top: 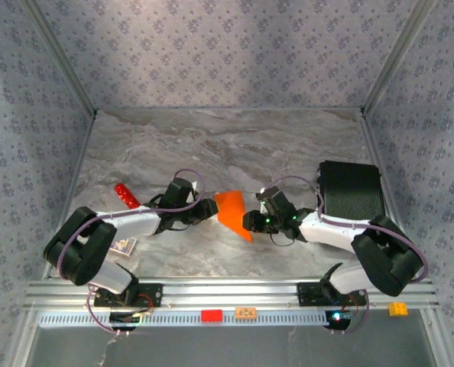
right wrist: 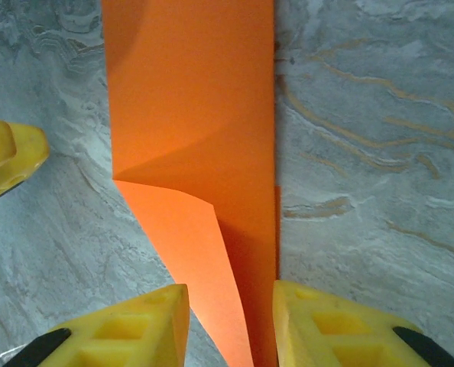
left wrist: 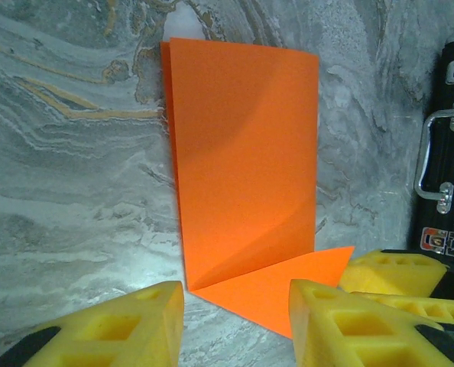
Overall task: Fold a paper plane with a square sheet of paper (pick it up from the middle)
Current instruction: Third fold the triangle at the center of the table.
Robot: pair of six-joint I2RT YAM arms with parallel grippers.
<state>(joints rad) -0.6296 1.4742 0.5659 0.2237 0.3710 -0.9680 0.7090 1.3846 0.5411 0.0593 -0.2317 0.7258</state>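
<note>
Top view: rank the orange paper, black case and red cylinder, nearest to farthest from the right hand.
1. orange paper, centre of the table, right at the right hand.
2. black case, on the right side.
3. red cylinder, far left side.

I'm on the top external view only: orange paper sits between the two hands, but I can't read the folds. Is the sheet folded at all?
Observer: Yes. In the left wrist view the square sheet of paper is doubled over, with two layers showing along one long edge.
Operator: Any corner folds?
Observer: One. The right wrist view shows a triangular flap turned over near the right hand, its edge curling up rather than pressed flat.
Operator: Is either hand gripping it?
Observer: Neither seems to be. The right hand's fingers stand apart, and so do those of the left hand, with the paper's point lying between them.
</note>
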